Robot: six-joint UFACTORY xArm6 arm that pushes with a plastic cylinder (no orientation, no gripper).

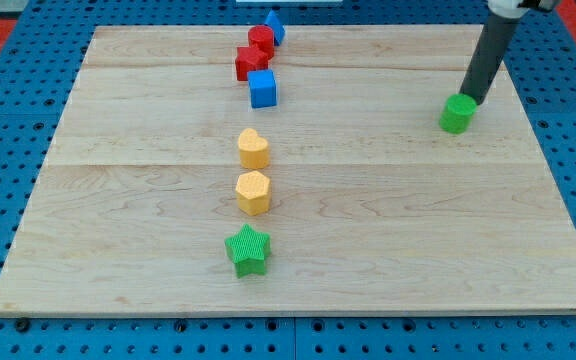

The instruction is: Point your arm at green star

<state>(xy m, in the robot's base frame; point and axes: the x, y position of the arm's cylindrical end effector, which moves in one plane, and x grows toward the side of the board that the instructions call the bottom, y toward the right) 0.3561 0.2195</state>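
Tip (471,99) touching green block (457,114), view's right; green star (248,250) well apart, bottom centre; no jaws.

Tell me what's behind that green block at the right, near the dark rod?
My tip stands right behind the small green block, seemingly touching it. The block covers the tip's very end; only wooden board shows otherwise.

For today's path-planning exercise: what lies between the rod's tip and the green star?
Only the green block and bare board, in the camera view, separate my tip from the green star.

The green star (248,250) is a small ribbed block lying flat. It sits near the board's bottom edge, left of centre.
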